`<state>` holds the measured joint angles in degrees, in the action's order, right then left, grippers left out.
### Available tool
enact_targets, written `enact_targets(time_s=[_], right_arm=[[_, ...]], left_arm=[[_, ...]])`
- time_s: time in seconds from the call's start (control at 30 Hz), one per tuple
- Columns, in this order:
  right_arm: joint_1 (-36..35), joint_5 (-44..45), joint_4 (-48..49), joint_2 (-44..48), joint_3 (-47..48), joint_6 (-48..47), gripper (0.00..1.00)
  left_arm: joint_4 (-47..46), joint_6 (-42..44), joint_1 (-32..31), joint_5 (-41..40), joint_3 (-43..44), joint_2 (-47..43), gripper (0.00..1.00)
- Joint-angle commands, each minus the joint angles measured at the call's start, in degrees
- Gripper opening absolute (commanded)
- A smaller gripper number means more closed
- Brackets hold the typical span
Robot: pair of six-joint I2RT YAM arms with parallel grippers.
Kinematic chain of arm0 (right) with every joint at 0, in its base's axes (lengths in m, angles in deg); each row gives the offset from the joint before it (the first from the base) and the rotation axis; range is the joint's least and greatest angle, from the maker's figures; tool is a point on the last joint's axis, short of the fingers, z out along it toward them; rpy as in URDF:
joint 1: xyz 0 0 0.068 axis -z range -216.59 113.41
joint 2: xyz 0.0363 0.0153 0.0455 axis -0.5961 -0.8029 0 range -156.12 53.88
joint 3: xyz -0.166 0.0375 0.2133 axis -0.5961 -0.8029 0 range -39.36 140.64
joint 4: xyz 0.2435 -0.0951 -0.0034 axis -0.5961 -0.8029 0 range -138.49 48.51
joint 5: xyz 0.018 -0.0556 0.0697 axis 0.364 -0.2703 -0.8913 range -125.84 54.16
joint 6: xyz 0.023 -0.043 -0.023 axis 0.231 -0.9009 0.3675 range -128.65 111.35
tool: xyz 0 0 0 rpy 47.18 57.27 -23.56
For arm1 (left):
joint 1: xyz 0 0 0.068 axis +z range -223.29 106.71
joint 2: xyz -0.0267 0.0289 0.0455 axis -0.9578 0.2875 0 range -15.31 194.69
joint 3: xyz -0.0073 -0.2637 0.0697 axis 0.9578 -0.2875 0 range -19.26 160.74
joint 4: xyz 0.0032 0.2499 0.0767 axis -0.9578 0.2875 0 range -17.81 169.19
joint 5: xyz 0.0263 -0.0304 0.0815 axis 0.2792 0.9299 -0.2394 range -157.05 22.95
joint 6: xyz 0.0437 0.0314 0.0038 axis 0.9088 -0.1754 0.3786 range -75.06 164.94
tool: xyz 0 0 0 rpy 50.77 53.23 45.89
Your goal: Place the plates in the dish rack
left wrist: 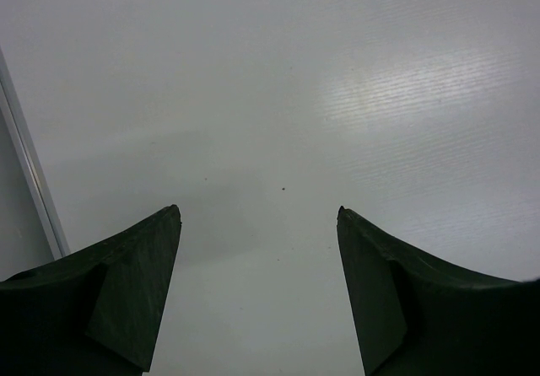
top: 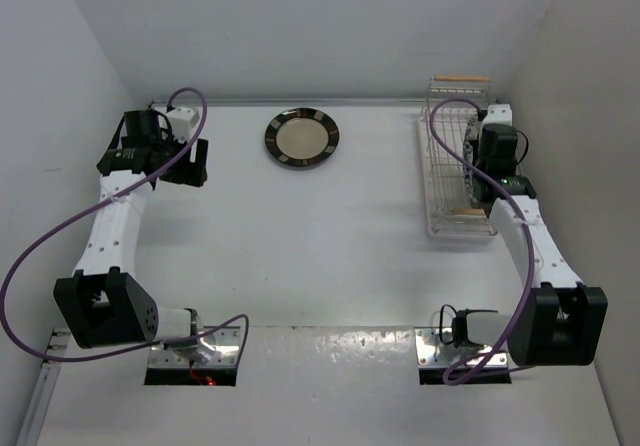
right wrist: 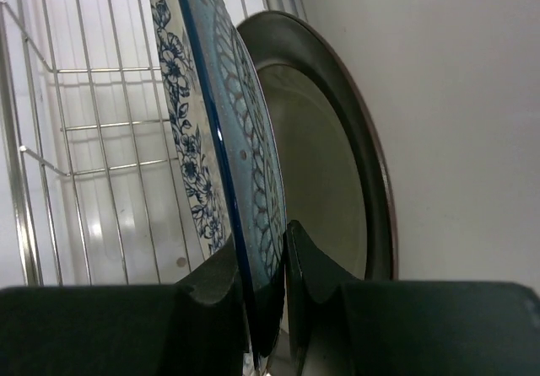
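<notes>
The dish rack [top: 441,171] stands at the far right of the table; its wires also show in the right wrist view [right wrist: 84,123]. My right gripper [top: 476,184] reaches into it and is shut on the rim of the white plate with blue flowers [right wrist: 228,123], which stands on edge; the gripper [right wrist: 263,245] has one finger on each face. The dark brown-rimmed plate [right wrist: 337,165] stands on edge right behind it. The dark grey-rimmed plate with a cream centre [top: 302,138] lies flat at the far middle of the table. My left gripper [top: 190,162] is open and empty over bare table [left wrist: 259,212].
White walls close the table in at the back and on both sides. A wall strip [left wrist: 29,174] runs close to the left of my left gripper. The rack's far wooden handle [top: 459,79] sits near the back wall.
</notes>
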<state>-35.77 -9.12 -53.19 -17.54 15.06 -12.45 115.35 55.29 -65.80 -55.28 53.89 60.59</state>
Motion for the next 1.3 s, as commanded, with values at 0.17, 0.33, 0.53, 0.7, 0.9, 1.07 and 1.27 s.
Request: enact_targets(time_s=[0.17,0.33,0.53,0.7,0.9,1.07,1.27], right_arm=[[2.96,-4.22,6.34,1.19,2.89,9.94,0.00],[2.96,-5.45,5.20,1.28,2.90,9.86,0.00],[2.96,-5.54,5.46,2.25,1.40,8.19,0.00],[3.05,-5.45,5.81,3.82,2.45,7.49,0.00],[3.14,-6.07,5.47,4.97,6.14,5.99,0.00],[3.22,-6.42,4.76,4.36,5.88,6.07,0.00],[3.22,-7.30,2.39,2.08,5.18,6.34,0.00]], left_arm=[[-1.58,-0.68,0.42,0.45,-0.20,0.04,0.79],[-1.58,-0.68,0.42,0.45,-0.20,0.56,0.79],[-1.58,-0.68,0.42,0.45,-0.20,0.57,0.79],[-1.58,-0.68,0.42,0.45,-0.20,1.09,0.79],[-1.58,-0.68,0.42,0.45,-0.20,1.62,0.79],[-1.58,-0.68,0.42,0.45,-0.20,1.62,0.79],[-1.58,-0.15,0.42,0.45,-0.20,1.62,0.79]])
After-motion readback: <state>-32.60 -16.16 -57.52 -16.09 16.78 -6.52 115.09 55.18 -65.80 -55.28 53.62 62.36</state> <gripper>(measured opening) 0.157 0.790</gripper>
